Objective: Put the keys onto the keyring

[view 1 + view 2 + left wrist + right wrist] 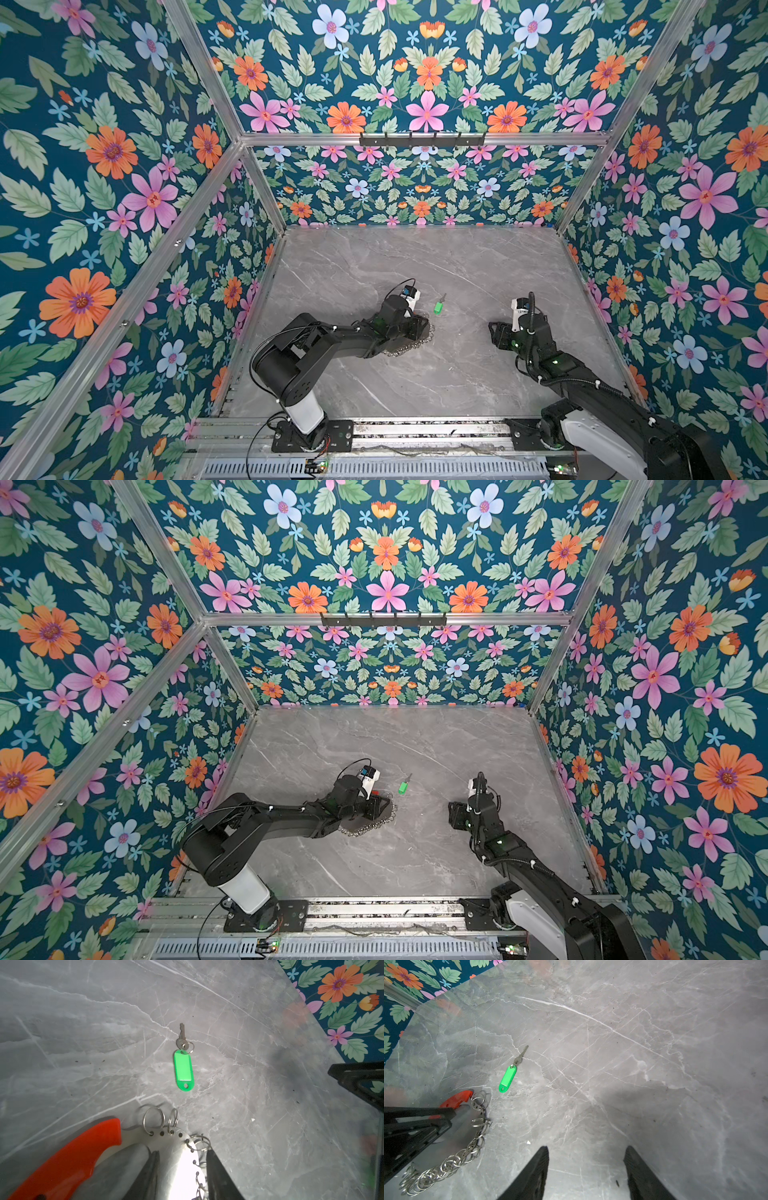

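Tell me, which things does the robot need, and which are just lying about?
Needed: small metal key on a green plastic tag; grey metal keyring with red plastic arc and silver loops; left gripper, part open over it; right gripper, open.
Lying about: tiny white speck on the grey marble table; black wall-mounted hook rail.

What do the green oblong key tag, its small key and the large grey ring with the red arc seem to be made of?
Green tag: likely plastic, glossy, evenly coloured. Key: dull grey metal. Grey ring: polished metal, glaring under light. Red arc: probably plastic, smooth with soft highlights.
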### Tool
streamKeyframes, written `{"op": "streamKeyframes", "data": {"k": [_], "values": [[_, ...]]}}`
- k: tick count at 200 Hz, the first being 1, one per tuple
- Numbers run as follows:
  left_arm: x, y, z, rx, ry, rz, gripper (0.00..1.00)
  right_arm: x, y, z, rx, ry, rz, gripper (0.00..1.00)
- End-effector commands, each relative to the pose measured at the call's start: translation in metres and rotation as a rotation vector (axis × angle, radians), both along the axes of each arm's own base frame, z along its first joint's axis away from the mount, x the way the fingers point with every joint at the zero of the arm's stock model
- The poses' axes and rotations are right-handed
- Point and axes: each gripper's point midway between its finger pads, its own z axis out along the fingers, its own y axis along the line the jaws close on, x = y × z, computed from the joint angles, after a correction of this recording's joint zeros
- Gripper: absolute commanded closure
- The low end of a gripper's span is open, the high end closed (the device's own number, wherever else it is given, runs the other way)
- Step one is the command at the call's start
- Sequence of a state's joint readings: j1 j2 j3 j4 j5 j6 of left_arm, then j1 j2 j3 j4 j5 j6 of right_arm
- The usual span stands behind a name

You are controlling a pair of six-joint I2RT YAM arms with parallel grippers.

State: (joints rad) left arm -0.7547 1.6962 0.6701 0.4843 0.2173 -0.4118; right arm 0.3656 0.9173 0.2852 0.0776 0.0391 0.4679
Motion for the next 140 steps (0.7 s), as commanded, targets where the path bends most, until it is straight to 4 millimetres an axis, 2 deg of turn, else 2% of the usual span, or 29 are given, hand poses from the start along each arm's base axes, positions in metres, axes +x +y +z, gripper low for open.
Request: {"op": "streamKeyframes", "data": {"k": [1,42,106,140], "values": [[0.007,-0.007,0.005,-0.018,-0.013,-0.001,0.6,0.005,0.002,0.007,0.011,-0.033,-0.003,0.41],[0.012,-0.013,-0.003,0.009,0.0,-0.011,0.61,0.004,0.001,0.007,0.012,-0.035,-0.003,0.41],[0.013,-0.011,-0.015,0.041,0.017,-0.013,0.65,0.005,0.002,0.007,0.012,-0.034,-0.001,0.41],[0.012,-0.012,-0.016,0.045,0.011,-0.019,0.7,0.006,0.004,0.004,0.015,-0.024,0.007,0.41]]}}
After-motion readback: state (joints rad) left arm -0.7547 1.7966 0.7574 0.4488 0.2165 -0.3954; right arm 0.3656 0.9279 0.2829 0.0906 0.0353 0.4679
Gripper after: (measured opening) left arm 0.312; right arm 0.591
